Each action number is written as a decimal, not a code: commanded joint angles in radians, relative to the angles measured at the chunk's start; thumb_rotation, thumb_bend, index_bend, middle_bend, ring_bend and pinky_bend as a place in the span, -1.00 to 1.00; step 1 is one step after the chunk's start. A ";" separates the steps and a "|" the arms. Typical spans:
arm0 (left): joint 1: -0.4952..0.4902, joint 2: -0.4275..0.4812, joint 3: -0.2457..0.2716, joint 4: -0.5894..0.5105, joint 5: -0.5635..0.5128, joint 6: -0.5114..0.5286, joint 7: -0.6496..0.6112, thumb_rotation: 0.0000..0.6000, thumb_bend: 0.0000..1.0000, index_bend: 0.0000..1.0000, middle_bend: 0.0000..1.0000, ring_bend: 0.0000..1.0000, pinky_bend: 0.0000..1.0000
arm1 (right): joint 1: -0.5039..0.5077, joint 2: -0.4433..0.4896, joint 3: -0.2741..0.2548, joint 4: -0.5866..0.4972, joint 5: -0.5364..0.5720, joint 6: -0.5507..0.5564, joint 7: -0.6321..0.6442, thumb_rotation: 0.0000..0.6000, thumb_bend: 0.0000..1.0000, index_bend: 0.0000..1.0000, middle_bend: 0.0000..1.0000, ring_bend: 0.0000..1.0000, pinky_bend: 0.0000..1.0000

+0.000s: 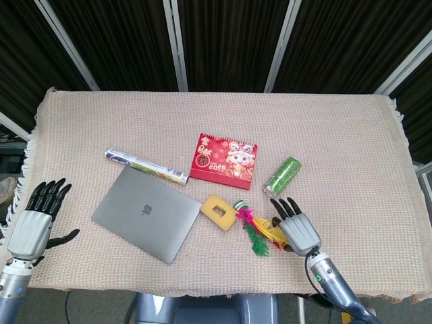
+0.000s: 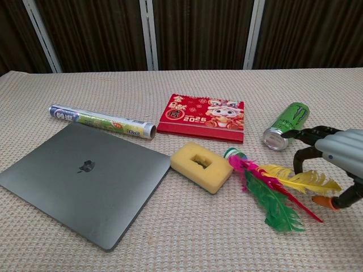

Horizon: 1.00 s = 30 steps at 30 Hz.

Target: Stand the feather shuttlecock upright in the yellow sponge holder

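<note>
Right hand (image 1: 298,230) spread, empty, over shuttlecock (image 2: 271,188) feathers; shuttlecock lies flat just right of sponge holder (image 2: 201,166).

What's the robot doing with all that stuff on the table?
The robot is going for the feather shuttlecock, which lies flat on the cloth beside the yellow sponge holder. Its right hand hovers over the feather tips with fingers spread, holding nothing yet. The left hand waits open at the table's left edge, away from everything. A laptop, a foil roll, a red calendar and a green can lie around untouched. The holder's slot shows nothing in it.
</note>
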 commanded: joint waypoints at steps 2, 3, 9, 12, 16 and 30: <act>0.000 0.002 0.002 0.000 0.003 0.001 -0.003 1.00 -0.89 -1.00 -1.00 -1.00 -1.00 | 0.017 -0.031 -0.001 0.068 -0.017 -0.003 0.060 1.00 -0.43 0.00 -1.00 -1.00 -1.00; 0.000 0.003 0.002 -0.001 0.005 0.003 -0.005 1.00 -0.89 -1.00 -1.00 -1.00 -1.00 | 0.020 -0.036 -0.002 0.081 -0.020 -0.003 0.069 1.00 -0.42 0.02 -1.00 -1.00 -1.00; 0.005 0.010 0.004 -0.005 0.013 0.019 -0.018 1.00 -0.89 -1.00 -1.00 -1.00 -1.00 | 0.030 -0.063 -0.004 0.136 -0.028 0.001 0.121 1.00 -0.27 0.15 -0.98 -1.00 -1.00; 0.004 0.013 0.007 -0.007 0.017 0.018 -0.024 1.00 -0.89 -1.00 -1.00 -1.00 -1.00 | 0.031 -0.069 -0.005 0.126 -0.037 0.017 0.112 1.00 -0.25 0.17 -0.96 -1.00 -1.00; 0.005 0.019 0.007 -0.009 0.020 0.023 -0.036 1.00 -0.89 -1.00 -1.00 -1.00 -1.00 | 0.033 -0.074 -0.004 0.079 -0.050 0.043 0.062 1.00 -0.25 0.18 -0.95 -1.00 -1.00; 0.015 0.050 0.009 -0.017 0.032 0.055 -0.100 1.00 -0.88 -1.00 -1.00 -1.00 -1.00 | 0.115 -0.040 0.068 -0.124 0.029 -0.022 -0.187 1.00 -0.24 0.19 -0.91 -1.00 -1.00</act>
